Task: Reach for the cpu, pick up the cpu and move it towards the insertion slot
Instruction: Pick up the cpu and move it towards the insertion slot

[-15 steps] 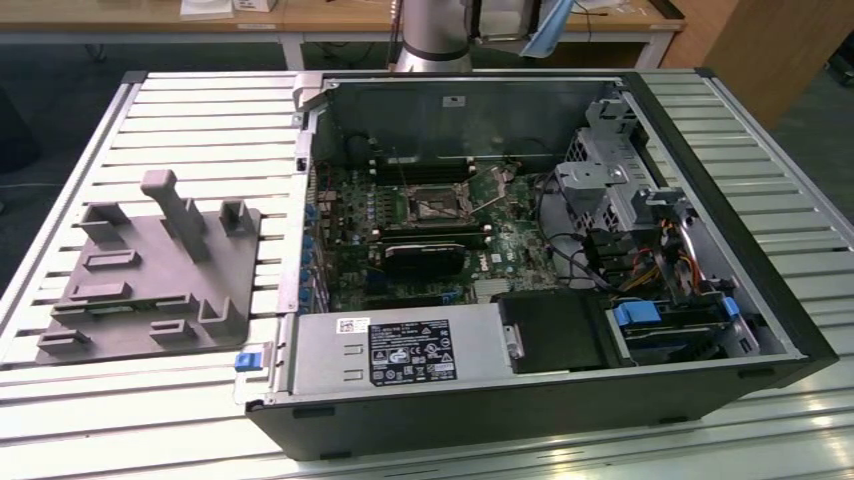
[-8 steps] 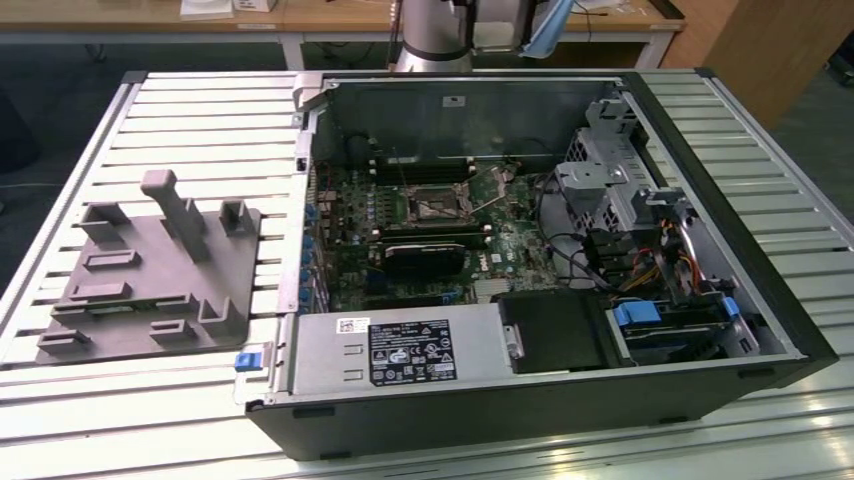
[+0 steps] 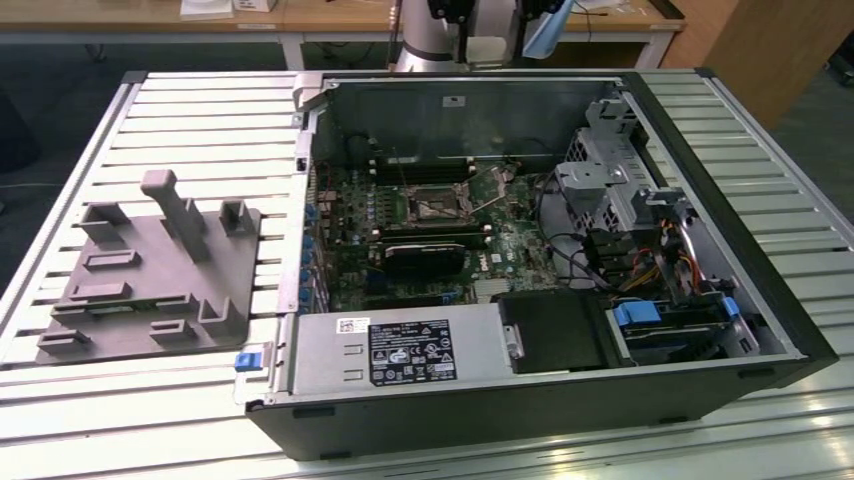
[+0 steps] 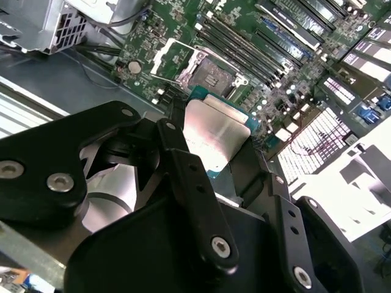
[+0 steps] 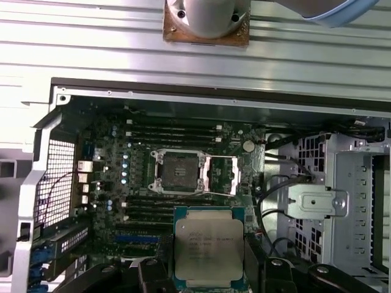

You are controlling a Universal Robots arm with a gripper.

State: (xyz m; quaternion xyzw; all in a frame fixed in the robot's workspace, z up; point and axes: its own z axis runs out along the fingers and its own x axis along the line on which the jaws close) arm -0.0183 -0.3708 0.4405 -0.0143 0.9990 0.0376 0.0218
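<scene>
The cpu [image 5: 209, 247] is a flat square chip with a silvery metal top, and my gripper [image 5: 209, 271] is shut on it, one black finger on each side. In the second wrist view the cpu [image 4: 215, 135] sits between the black fingers [image 4: 177, 146] of the gripper [image 4: 214, 155]. It hangs above the green board, a short way from the insertion slot [image 5: 178, 171]. That slot is a dark square socket with its shiny bracket swung open and a thin wire lever beside it. The insertion slot [image 4: 208, 73] and, in the exterior view, the insertion slot [image 3: 434, 207] hold nothing.
The open computer case [image 3: 747, 250] lies on a slatted metal table [image 3: 200, 130]. Memory slots [image 5: 183, 131] flank the socket. A metal drive cage [image 5: 354, 201] and loose cables [image 3: 574, 255] are beside the board, with a power supply [image 3: 400, 350] at the front. A grey fixture [image 3: 147, 280] stands at the exterior view's left.
</scene>
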